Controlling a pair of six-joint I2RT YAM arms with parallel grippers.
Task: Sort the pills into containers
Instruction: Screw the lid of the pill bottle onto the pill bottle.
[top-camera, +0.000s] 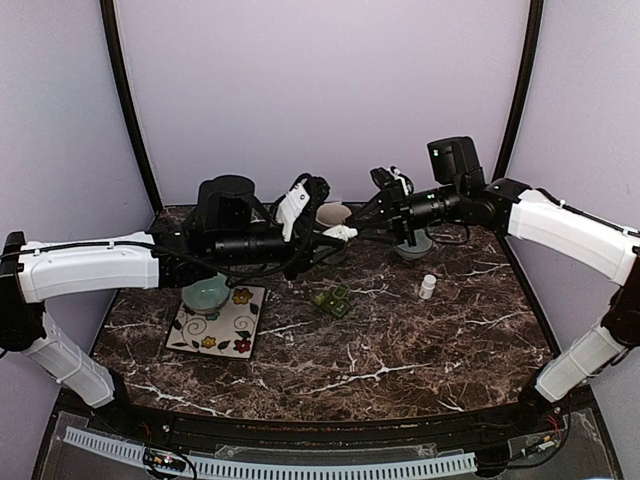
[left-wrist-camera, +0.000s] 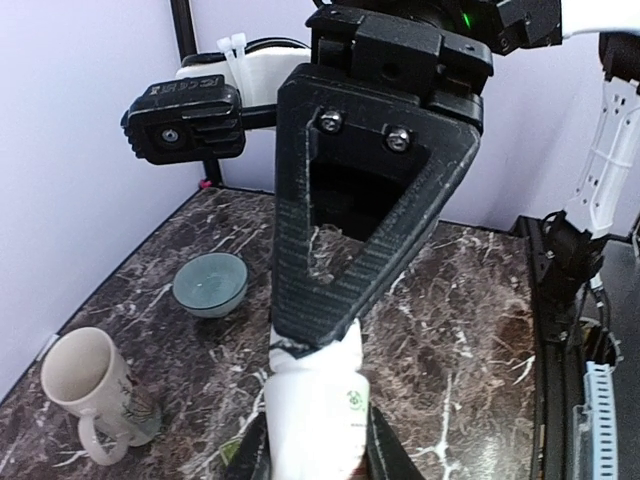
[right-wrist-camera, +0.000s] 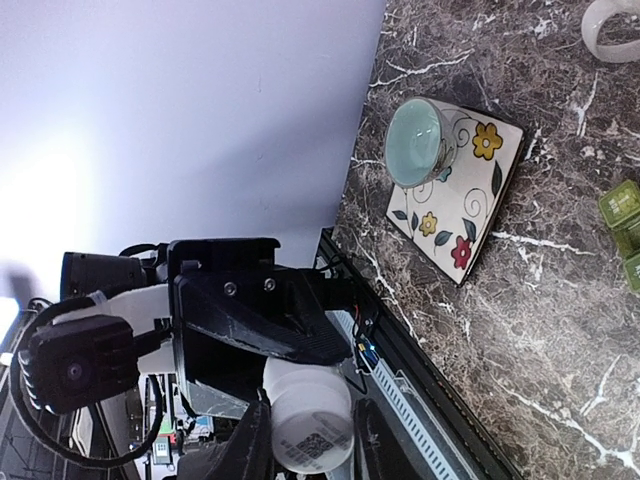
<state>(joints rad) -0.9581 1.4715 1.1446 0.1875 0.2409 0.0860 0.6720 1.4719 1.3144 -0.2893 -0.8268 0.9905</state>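
Your left gripper (left-wrist-camera: 318, 452) and right gripper (right-wrist-camera: 308, 442) both clench one white pill bottle (left-wrist-camera: 318, 400) in mid-air, one at each end; the green pill box (top-camera: 332, 299) waits on the marble table (top-camera: 400, 350) below them, toward the arm bases, no pills in sight, so all the sorting appears left to do

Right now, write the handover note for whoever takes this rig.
Left hand: shut on the white bottle, held in the air.
Right hand: shut on the same bottle, opposite end.
Green pill box: on the table below, near the centre.
Done: bottle is off the table; no pills in view.
To do: probably open it, then sort pills into the box.
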